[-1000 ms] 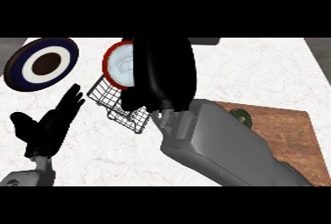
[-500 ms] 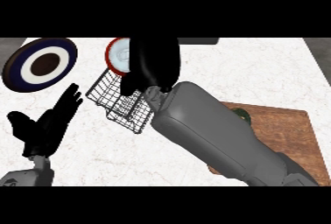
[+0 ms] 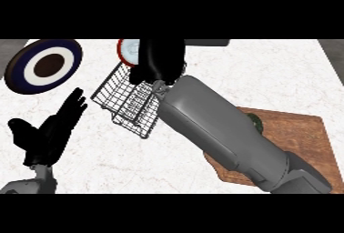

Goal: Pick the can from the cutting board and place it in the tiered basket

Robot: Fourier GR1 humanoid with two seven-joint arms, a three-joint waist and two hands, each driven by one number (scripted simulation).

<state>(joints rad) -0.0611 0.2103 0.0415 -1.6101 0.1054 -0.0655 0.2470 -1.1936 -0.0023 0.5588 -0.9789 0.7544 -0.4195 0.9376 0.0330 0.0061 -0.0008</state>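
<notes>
The can (image 3: pixel 127 51), with a red rim and a pale blue top, is held over the far part of the black wire tiered basket (image 3: pixel 126 103). My right hand (image 3: pixel 161 58) is curled round the can and hides most of it; its grey forearm crosses the basket's right side. The wooden cutting board (image 3: pixel 299 133) lies at the right, partly under that forearm. My left hand (image 3: pixel 48 131) rests open at the lower left, fingers up, apart from everything.
A navy plate (image 3: pixel 43 65) with a white ring and a brown centre lies at the far left. A small dark green object (image 3: pixel 255 122) sits on the board's far edge, half hidden by the forearm. Pale marble counter surrounds the basket.
My right hand has carried the can farther away, over the basket's far part, with the forearm stretching out over the basket. The left hand has stayed put.
</notes>
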